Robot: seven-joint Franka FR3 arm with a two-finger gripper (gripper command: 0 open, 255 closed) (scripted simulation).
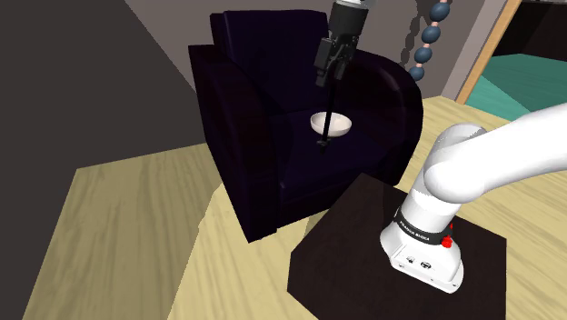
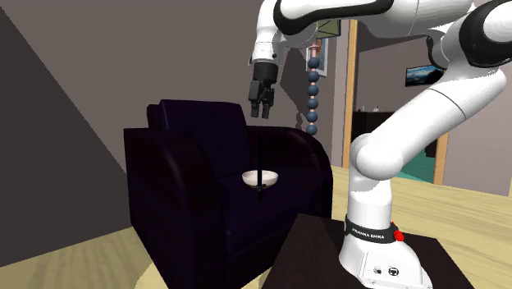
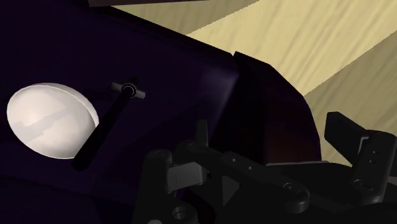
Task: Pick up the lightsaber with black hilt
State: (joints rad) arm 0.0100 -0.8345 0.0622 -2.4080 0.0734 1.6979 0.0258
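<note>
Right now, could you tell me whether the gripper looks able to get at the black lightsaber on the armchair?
Probably yes. The gripper hangs open above the armchair seat, and the lightsaber stands upright below it with nothing between. The white bowl close beside it may crowd the grasp.

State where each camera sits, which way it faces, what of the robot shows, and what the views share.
Shoulder view: above the dark box stand, looking down on the dark purple armchair; shows the white arm's base and black gripper.
Second exterior view: low, facing the armchair's front corner; shows base, arm and gripper.
Wrist view: on the hand, looking down at the seat; shows gripper parts.
All share: round white bowl, thin black lightsaber.
</note>
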